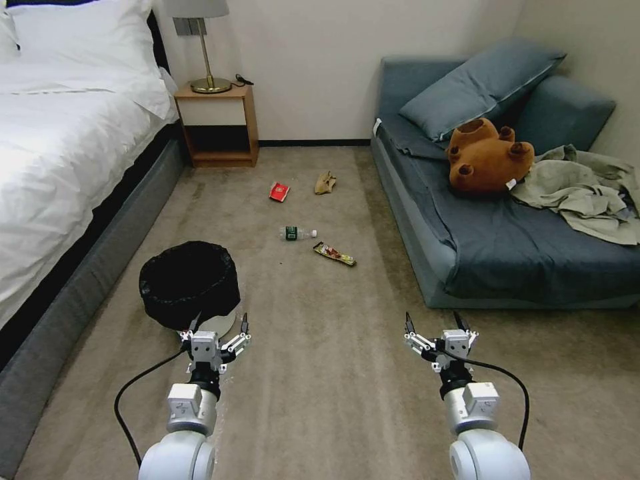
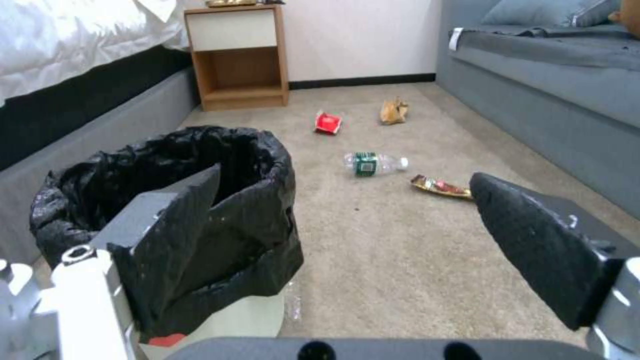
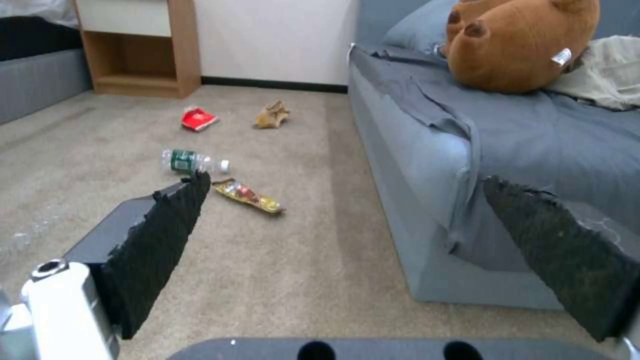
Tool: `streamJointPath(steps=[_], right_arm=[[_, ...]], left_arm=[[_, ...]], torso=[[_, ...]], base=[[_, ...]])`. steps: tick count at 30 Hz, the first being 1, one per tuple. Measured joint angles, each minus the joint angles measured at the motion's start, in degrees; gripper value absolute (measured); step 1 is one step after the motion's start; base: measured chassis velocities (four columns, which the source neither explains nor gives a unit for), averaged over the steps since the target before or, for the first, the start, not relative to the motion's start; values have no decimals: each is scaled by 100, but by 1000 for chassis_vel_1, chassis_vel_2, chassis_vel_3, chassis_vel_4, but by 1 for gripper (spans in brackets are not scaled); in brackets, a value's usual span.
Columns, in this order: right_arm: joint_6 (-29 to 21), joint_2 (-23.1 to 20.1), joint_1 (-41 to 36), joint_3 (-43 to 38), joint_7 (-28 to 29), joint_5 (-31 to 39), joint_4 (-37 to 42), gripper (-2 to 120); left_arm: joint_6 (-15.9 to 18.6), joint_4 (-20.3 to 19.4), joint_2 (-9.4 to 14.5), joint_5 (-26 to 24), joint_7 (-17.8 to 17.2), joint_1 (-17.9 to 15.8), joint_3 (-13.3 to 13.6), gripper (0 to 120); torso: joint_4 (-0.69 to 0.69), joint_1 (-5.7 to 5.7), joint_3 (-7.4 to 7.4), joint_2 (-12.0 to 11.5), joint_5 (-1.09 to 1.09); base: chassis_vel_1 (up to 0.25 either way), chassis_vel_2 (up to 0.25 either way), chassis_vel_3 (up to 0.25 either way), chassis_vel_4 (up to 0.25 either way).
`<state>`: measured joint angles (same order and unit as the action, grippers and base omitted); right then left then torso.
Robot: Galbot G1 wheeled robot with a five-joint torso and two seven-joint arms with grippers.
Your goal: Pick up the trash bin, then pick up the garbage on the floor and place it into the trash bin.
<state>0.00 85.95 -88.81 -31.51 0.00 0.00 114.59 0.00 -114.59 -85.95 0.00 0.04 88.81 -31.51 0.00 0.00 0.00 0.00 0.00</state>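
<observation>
Between the white bed (image 1: 60,153) and the blue sofa (image 1: 507,247), on the beige carpet (image 1: 320,400), stands the trash bin (image 1: 190,283), its black bag draped over rim and sides, a strip of white base showing at the bottom. The left tool (image 1: 218,328) hovers just in front of the bin, at its near right side, with its jaws spread wide; in the left wrist view one finger (image 2: 177,235) overlaps the bag while the other is off to the side over bare carpet, so nothing is gripped yet. The right tool (image 1: 438,325) hangs over open carpet near the sofa's front edge, jaws also spread and empty.

Further off, well apart from both tools, lies the garbage: a clear bottle (image 1: 297,233) with a green label, a long yellow-brown wrapper (image 1: 335,254) just beside it, and beyond them a red packet (image 1: 279,192) and a tan paper bag (image 1: 325,182) near the wooden nightstand (image 1: 217,127). A brown plush bear (image 1: 487,157) and a grey-green cloth (image 1: 587,193) rest on the sofa.

The step in hand appears to be the first one, taking hold of the bin; no litter has been collected. The next move likely calls for bringing the left tool forward so that its jaws straddle the rim, then closing on rim and bag together, since the loose plastic alone could slip or pull free.
</observation>
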Motion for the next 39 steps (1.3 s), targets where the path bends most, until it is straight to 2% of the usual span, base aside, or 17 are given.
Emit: streamJointPath(steps=[28, 31, 33, 34, 36, 37, 39], right_arm=[[-2, -4, -1, 2, 6, 10, 0, 100], [-37, -49, -28, 17, 66, 104, 41, 100], [-252, -298, -206, 87, 401, 586, 320, 100], [-252, -298, -206, 87, 401, 586, 320, 100], [-419, -482, -337, 142, 657, 952, 534, 100], [-419, -482, -337, 142, 657, 952, 534, 100], [-686, -784, -556, 234, 1078, 1551, 879, 100]], left_arm=[[0, 0, 2, -6, -6, 0, 0, 100], [29, -4, 62, -108, -55, -21, -12, 99], [191, -88, 359, -567, -315, -136, -123, 97], [191, -88, 359, -567, -315, -136, -123, 97], [307, -148, 569, -897, -503, -218, -198, 97], [307, -148, 569, -897, -503, -218, -198, 97], [509, -253, 928, -1466, -817, -357, -324, 97]], torso=[[0, 0, 0, 0, 0], [1, 0, 0, 0, 0], [0, 0, 0, 0, 0], [0, 0, 0, 0, 0], [0, 0, 0, 0, -1], [0, 0, 0, 0, -1], [0, 0, 0, 0, 0]], base=[[0, 0, 0, 0], [0, 0, 0, 0], [0, 0, 0, 0], [0, 0, 0, 0], [0, 0, 0, 0], [0, 0, 0, 0], [0, 0, 0, 0]])
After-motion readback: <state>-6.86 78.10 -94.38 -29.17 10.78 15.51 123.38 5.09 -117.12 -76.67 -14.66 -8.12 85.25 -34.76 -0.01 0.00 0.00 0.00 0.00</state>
